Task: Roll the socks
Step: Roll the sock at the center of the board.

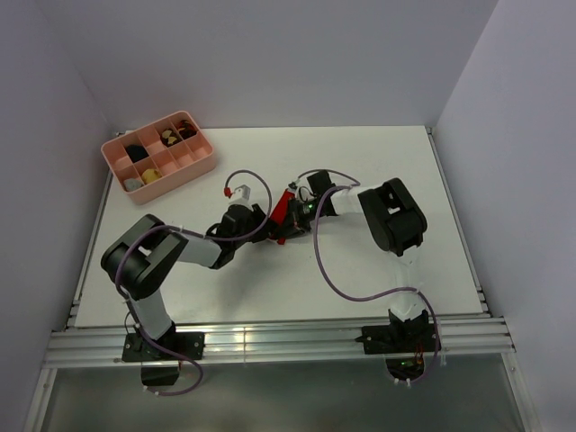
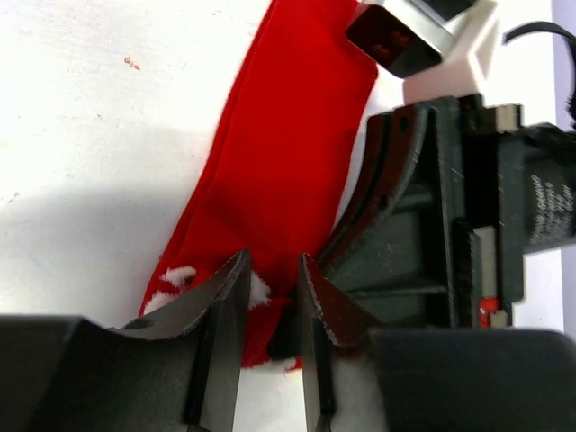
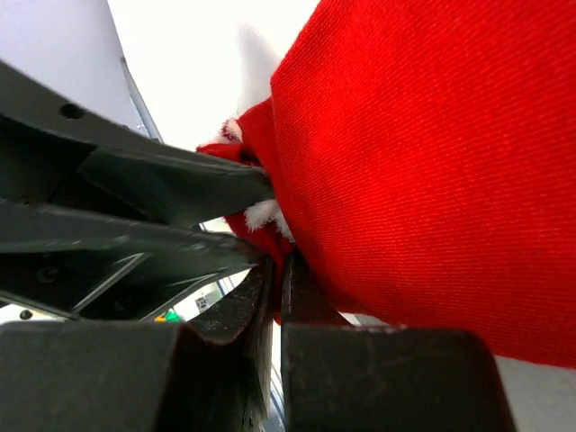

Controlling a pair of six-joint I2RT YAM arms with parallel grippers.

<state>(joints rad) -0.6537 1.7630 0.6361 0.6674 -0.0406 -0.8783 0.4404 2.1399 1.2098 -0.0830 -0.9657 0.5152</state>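
The red socks lie flat on the white worktop, running from upper right to lower left, with white fluffy marks at the near end. The left tool is closing on that end, its 2 dark fingers narrowly apart. The right tool touches the socks' right edge.

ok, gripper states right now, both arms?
Left gripper: still closing on the socks, at the white-trimmed end.
Right gripper: closed on the socks, fabric pinched between its fingers.

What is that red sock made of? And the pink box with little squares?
The socks look like soft, matte knitted cloth: fine ribs show up close, plus fluffy white tufts. The pink box is probably smooth plastic: thin, even walls.
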